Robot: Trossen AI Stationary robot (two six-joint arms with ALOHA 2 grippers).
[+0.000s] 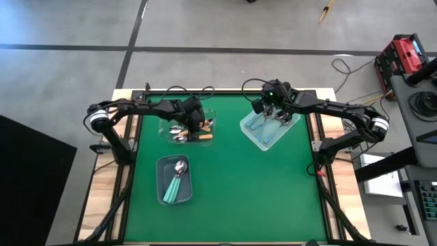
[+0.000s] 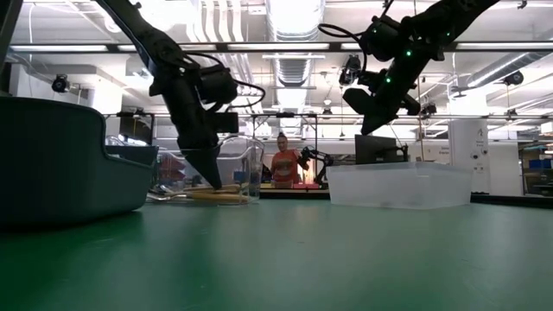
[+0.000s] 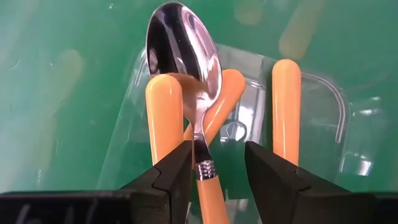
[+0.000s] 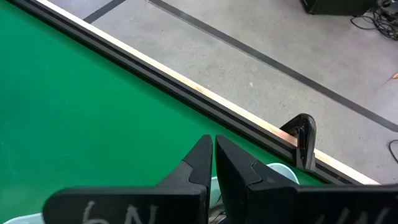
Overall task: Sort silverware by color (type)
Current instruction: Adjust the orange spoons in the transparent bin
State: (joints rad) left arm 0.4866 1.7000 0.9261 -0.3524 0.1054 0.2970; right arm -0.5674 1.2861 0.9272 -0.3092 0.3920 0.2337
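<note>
The green desk (image 1: 232, 198) carries three bins: a clear bin (image 1: 268, 128) at the far right with blue-handled spoons (image 1: 263, 125) lying in it, a grey bin (image 1: 162, 183) near the front left holding teal-handled spoons (image 1: 176, 184), and a clear shallow bin (image 1: 167, 128) at the far left with orange-handled spoons (image 1: 198, 136) and a few shiny bowls. The left pincer (image 1: 196, 125) is down inside that far-left bin; in its wrist view the two dark fingers (image 3: 171, 177) stand partly apart on either side of the neck of an orange-handled spoon (image 3: 186, 56), not yet pressed onto it, with other orange handles (image 3: 286, 106) lying alongside. The right pincer (image 1: 280, 117) hangs above the bin of blue-handled spoons with its fingers (image 4: 199, 163) pressed together and holding nothing. In the low view a person (image 2: 282, 164) stands in the room beyond the desk
</note>
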